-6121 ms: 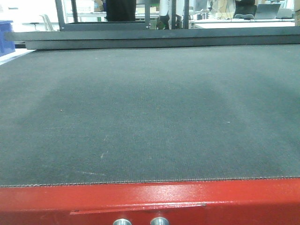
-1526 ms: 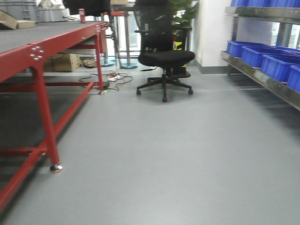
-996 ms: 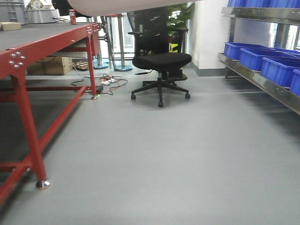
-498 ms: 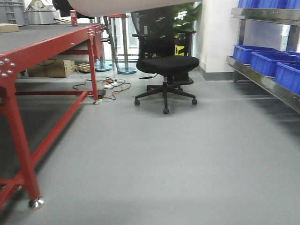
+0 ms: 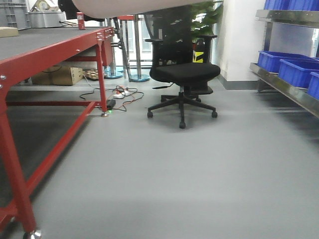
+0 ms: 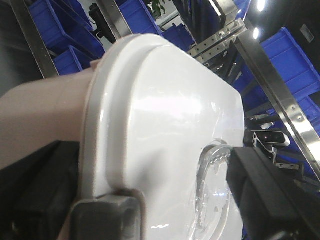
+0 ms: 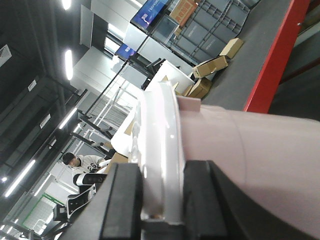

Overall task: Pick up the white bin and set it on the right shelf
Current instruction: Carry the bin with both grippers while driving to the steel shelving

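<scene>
The white bin is held in the air between both grippers. Its pale underside [image 5: 129, 6] fills the top edge of the front view. In the left wrist view its white lid [image 6: 160, 125] with the clear centre fills the frame, and my left gripper [image 6: 150, 212] is wide open around the bin's end. In the right wrist view my right gripper [image 7: 162, 200] is shut on the lid rim [image 7: 160, 145], one black finger on each side. The right shelf [image 5: 286, 87], shiny steel, runs along the right side of the front view.
A red-framed, dark-matted table [image 5: 55, 47] stands on the left. A black office chair [image 5: 182, 74] stands ahead in the middle, with cables [image 5: 122, 94] on the floor beside it. Blue crates [image 5: 294, 69] sit on the steel rack, which also shows in the left wrist view [image 6: 280, 95].
The front view has swung from the table top to the open floor. Over the last second the chair and the shelf have slid right in the view. The bin stays held.
</scene>
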{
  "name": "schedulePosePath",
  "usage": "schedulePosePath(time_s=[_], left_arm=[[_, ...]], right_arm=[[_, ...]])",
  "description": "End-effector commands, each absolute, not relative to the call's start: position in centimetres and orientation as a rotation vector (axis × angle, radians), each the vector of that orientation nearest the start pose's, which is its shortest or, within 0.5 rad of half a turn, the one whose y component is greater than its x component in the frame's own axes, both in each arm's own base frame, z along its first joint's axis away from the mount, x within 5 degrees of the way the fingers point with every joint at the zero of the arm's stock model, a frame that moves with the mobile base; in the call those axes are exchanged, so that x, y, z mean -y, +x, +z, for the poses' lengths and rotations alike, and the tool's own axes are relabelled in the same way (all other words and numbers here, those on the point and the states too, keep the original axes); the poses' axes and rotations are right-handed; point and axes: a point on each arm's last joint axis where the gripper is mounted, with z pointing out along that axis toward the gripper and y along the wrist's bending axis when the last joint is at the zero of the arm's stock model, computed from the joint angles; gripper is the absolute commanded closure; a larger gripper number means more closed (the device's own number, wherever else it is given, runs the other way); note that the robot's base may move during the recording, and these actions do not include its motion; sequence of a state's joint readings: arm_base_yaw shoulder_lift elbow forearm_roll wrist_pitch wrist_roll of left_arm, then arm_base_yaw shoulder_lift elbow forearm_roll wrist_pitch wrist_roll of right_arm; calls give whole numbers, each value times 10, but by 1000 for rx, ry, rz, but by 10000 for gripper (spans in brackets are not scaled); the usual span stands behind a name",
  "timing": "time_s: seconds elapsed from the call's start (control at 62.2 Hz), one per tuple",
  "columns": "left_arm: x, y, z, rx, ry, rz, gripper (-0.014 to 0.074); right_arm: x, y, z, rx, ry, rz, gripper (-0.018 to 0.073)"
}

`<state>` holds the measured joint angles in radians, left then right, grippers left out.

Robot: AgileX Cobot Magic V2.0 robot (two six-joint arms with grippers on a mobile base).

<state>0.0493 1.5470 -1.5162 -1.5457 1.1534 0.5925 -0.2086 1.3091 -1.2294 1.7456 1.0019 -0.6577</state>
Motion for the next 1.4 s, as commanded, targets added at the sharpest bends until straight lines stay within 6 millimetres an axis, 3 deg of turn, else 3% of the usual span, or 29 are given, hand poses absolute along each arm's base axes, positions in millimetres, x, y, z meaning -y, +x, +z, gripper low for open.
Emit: schedulePosePath(time_s=[0.0, 1.382], left_arm=[[80, 287, 478, -1650, 358, -1728, 722], [80, 287, 478, -1650, 357, -1728, 722]], right_arm=[[-28, 253, 476, -1421, 81, 1611, 503], [-28, 253, 476, -1421, 81, 1611, 503]])
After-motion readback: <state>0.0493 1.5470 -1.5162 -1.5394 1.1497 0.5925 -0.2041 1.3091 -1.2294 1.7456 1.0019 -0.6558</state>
